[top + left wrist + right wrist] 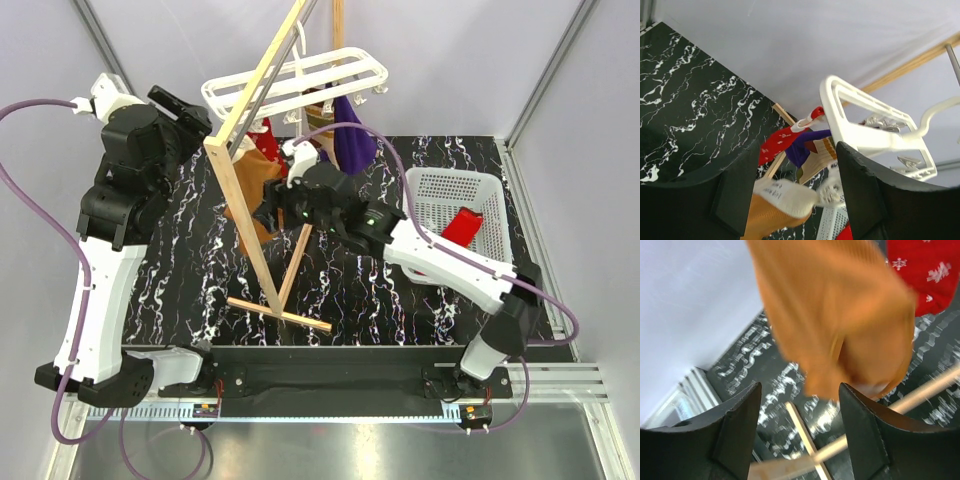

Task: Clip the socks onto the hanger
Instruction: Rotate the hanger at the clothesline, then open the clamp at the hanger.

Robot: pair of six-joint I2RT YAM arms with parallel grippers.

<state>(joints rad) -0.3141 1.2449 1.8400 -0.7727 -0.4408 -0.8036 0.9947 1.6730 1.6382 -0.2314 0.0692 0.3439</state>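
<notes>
The white hanger (pixel 300 85) hangs by its hook on the wooden stand; it also shows in the left wrist view (pixel 860 125). Several socks hang under it: purple (pixel 352 140), red with white snowflakes (pixel 777 145), striped tan (pixel 822 155), and orange with a white cuff (pixel 775 205). My left gripper (pixel 188 110) is open and empty just left of the hanger. My right gripper (pixel 272 205) is open under the hanger; the orange sock (pixel 840 315) hangs blurred just above its fingers, not gripped. A plain red sock (pixel 462 225) lies in the basket.
The wooden A-frame stand (pixel 262 210) rises in the middle of the black marble table (pixel 180 280), its foot bars (pixel 805 435) below my right gripper. A white perforated basket (pixel 440 190) stands at the right. Grey walls close in the back.
</notes>
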